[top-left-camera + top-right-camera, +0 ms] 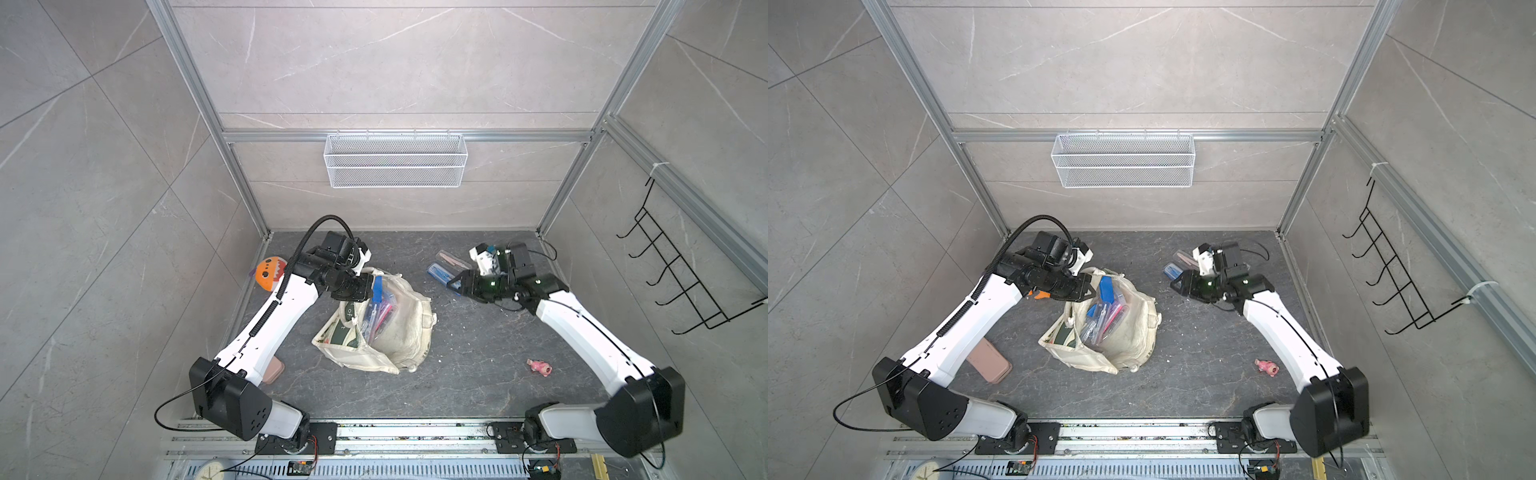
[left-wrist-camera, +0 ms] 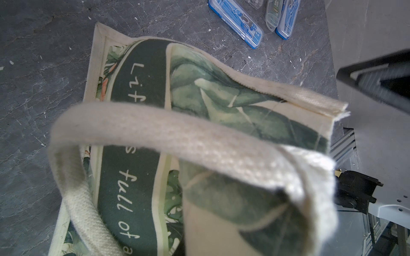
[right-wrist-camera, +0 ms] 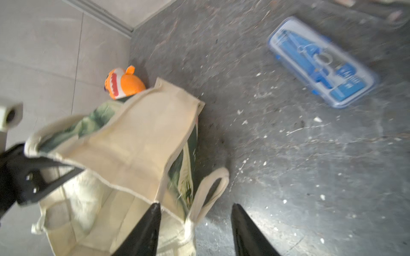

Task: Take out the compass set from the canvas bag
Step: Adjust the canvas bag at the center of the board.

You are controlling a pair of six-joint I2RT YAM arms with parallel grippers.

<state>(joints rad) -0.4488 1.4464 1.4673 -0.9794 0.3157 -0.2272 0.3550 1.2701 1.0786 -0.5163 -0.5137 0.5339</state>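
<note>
— Two grippers are to be accounted for; how are they set?
— The right gripper [image 3: 195, 206] is seen with its jaws clearly parted, and nothing is held between them. The left gripper [image 1: 1087, 291] is clamped tight on the rim of the canvas bag [image 1: 409, 332], and that edge is held up off the table [image 1: 478, 386].
— Where is the compass set found?
— The compass set [image 3: 321, 62], a flat blue case, is laid on the table outside the bag, near the right gripper's fingertips but not touched by them. A clear case [image 1: 454, 259] is laid just beside it.
— And the bag itself?
— It is slumped in the middle of the table with its mouth open. Clear packets [image 1: 380, 311] with blue and pink contents are shown inside. A dark green panel [image 2: 133, 137] with white lettering is seen on its side.
— What else is seen further out?
— An orange plush toy [image 1: 270, 272] is tucked in the far left corner, behind the left arm. A brown case [image 1: 990, 359] is laid just by that arm. A small pink toy [image 1: 539, 368] is laid near the right arm, well apart from the bag. A wire basket [image 1: 395, 160] is hung on the back wall.
</note>
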